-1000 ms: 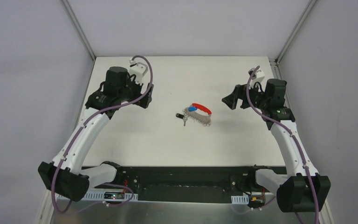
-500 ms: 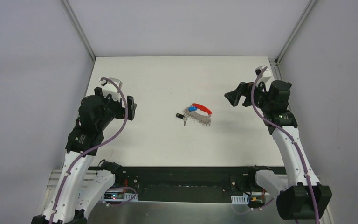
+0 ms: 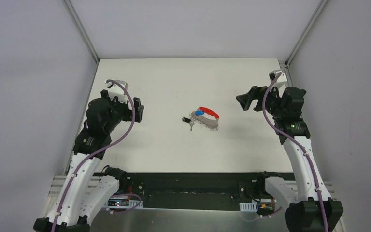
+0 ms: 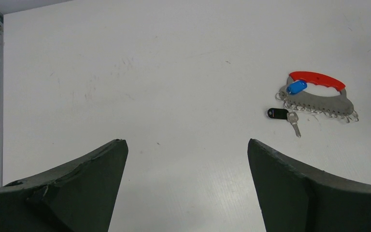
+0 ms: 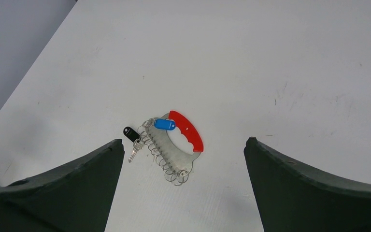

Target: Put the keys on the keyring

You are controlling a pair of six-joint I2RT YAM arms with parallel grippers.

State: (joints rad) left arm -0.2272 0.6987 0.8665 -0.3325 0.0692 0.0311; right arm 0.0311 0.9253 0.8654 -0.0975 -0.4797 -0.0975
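The keyring lies flat at mid-table: a red curved band (image 3: 208,112) joined to a silvery plate with a row of small rings (image 3: 207,123). It shows in the left wrist view (image 4: 317,78) and the right wrist view (image 5: 188,130). The blue-headed key (image 3: 199,113) (image 5: 164,124) rests on the band's left end. The silver key with a dark head (image 3: 188,121) (image 4: 285,116) (image 5: 132,137) lies against the leftmost rings; I cannot tell whether it is threaded. My left gripper (image 3: 135,107) (image 4: 187,145) is open and empty, well left of the keyring. My right gripper (image 3: 246,100) (image 5: 184,140) is open and empty, raised to its right.
The white tabletop (image 3: 164,145) is bounded by grey walls on the left, back and right. A metal frame post (image 3: 285,65) stands at the back right corner. The black base rail (image 3: 188,188) runs along the near edge.
My left arm has pulled back from the table's far left toward the near left, its gripper now further from the keyring. My right gripper has drifted slightly right. Keys and keyring have not moved.
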